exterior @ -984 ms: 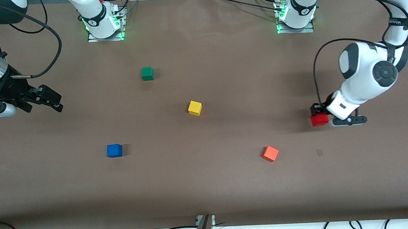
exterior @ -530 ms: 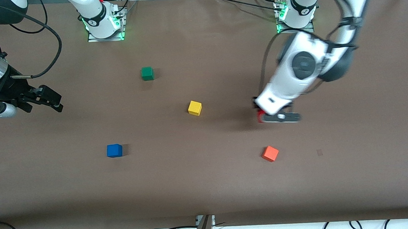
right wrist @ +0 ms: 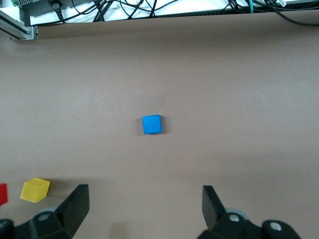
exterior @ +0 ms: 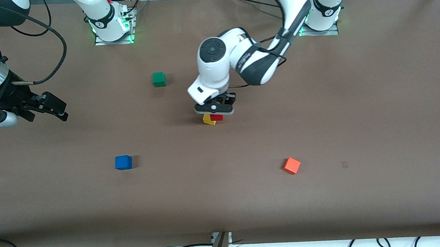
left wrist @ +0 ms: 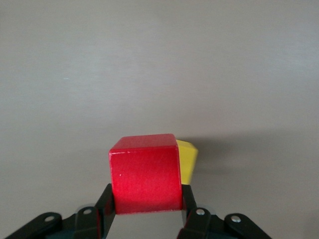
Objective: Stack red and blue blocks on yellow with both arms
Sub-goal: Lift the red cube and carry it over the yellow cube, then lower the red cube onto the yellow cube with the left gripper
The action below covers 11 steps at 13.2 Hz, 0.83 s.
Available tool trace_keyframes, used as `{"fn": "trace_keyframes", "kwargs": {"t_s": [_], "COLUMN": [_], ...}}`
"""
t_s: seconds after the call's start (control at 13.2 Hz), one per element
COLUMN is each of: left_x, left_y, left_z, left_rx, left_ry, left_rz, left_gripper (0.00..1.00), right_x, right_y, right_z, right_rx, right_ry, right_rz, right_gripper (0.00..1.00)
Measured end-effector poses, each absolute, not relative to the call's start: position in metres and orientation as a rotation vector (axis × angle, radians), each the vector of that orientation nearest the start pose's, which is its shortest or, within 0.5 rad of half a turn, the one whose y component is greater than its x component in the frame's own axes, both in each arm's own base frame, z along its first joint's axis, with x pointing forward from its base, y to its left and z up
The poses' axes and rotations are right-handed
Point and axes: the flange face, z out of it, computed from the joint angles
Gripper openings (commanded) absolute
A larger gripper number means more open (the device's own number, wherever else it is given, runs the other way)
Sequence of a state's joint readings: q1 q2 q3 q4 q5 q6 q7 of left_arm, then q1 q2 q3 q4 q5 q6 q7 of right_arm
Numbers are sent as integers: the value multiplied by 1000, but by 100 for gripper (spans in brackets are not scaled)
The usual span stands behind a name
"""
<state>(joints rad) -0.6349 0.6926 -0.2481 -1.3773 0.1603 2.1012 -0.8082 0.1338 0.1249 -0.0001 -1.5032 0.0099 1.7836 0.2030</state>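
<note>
Since a second ago your left arm has swung from its own end of the tabletop (exterior: 364,191) to the middle, carrying the red block (exterior: 217,117) with it; nothing else has shifted. Your left gripper (exterior: 215,110) now hangs over the yellow block (exterior: 207,119), fingers (left wrist: 105,205) clamped on the red block's sides. In the left wrist view the red block (left wrist: 145,173) covers most of the yellow block (left wrist: 187,162), only one yellow edge peeking out beside it; you can't tell if the two touch. The yellow block sits mid-tabletop. The blue block (exterior: 123,162) lies nearer the front camera than yellow, toward the right arm's end, well apart from it, nothing on it or gripping it. Your right gripper (exterior: 54,108) waits over the right arm's end of the tabletop, fingers (right wrist: 75,206) spread wide and empty; its wrist view looks down on the blue block (right wrist: 151,124). The green block (exterior: 159,79) sits farther from the camera than yellow, the orange block (exterior: 291,166) nearer, toward the left arm's end.
</note>
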Motion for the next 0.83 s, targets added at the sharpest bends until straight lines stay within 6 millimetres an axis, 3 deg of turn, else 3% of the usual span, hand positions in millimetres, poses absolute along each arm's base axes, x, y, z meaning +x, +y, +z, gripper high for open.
{"fn": "trace_keyframes", "kwargs": {"t_s": [0.15, 0.45, 0.83], "left_x": [488, 470, 469], "left_y": [-555, -575, -576], "left_z": [318, 305, 288], "left_rx": [-3192, -3151, -3080], "left_ry": [192, 309, 483], "left_rz": [-44, -105, -139], "left_gripper": [0, 0, 0], "right_x": [608, 611, 611], "right_y": [83, 83, 83], "right_z": [602, 598, 598], "right_rx": [-3096, -3097, -3097], "right_ry": [109, 108, 110], "right_rz": [-231, -224, -227], "right_gripper": [100, 100, 100]}}
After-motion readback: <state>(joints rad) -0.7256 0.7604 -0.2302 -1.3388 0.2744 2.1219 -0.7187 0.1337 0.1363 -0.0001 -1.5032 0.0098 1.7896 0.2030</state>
